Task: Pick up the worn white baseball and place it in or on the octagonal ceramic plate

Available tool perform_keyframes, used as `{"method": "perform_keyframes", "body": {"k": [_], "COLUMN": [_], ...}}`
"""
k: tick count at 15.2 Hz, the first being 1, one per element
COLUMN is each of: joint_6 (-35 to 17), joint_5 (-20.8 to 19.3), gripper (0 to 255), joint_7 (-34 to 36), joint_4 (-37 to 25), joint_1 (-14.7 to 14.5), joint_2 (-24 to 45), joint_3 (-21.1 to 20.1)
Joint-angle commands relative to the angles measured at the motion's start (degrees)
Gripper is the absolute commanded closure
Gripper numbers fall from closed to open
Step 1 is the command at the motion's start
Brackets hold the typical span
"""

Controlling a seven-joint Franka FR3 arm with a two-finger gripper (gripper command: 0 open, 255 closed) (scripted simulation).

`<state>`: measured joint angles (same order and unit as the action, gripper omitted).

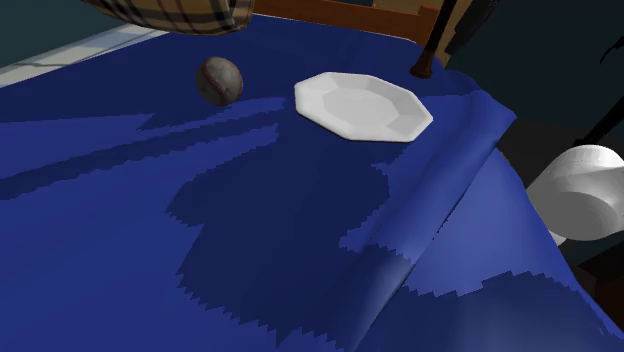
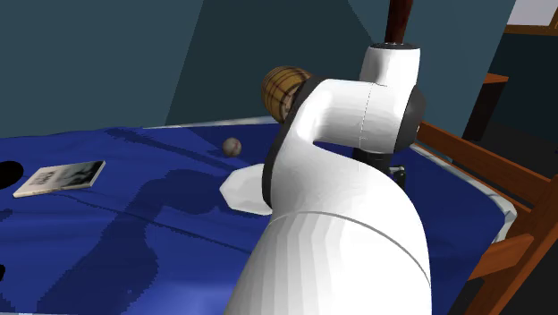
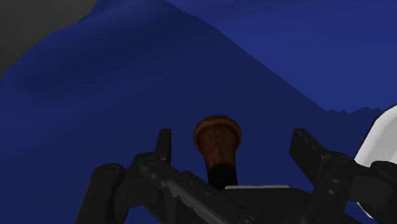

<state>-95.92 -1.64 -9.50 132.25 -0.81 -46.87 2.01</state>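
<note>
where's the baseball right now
The baseball lies on the blue bedcover in the shoulder view's upper left, just left of the white octagonal plate, apart from it.

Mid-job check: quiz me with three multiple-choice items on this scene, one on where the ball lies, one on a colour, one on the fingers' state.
1. In the shoulder view, where is the baseball relative to the octagonal plate?
A) on it
B) to its left, apart from it
C) to its right, touching it

2. The bedspread is:
A) red
B) green
C) blue

3. The fingers are:
A) open, clasping nothing
B) shut on the baseball
C) shut on the plate

Answers:
1 B: bedspread shows between ball and plate.
2 C: it is blue in the shoulder view.
3 A: the wrist view shows them standing apart, and the wooden knob seen between them is untouched.
</note>
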Motion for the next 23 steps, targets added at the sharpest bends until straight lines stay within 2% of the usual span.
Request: {"method": "perform_keyframes", "body": {"k": [1, 7, 13, 18, 23], "joint_6": [0.00, -1.65, -3.24, -4.15, -4.27], "joint_5": [0.00, 3.63, 5.76, 5.81, 3.64], "gripper": [0, 0, 0, 0, 0], "joint_7": [0.00, 8.96, 17.88, 25.54, 33.77], "joint_4": [0.00, -2.84, -8.21, -14.63, -22.94], "joint_1": [0.00, -1.70, -2.59, -2.65, -2.30], "joint_2": [0.00, 4.42, 11.13, 18.32, 27.09], "joint_3": [0.00, -7.92, -15.65, -22.11, -28.78]}}
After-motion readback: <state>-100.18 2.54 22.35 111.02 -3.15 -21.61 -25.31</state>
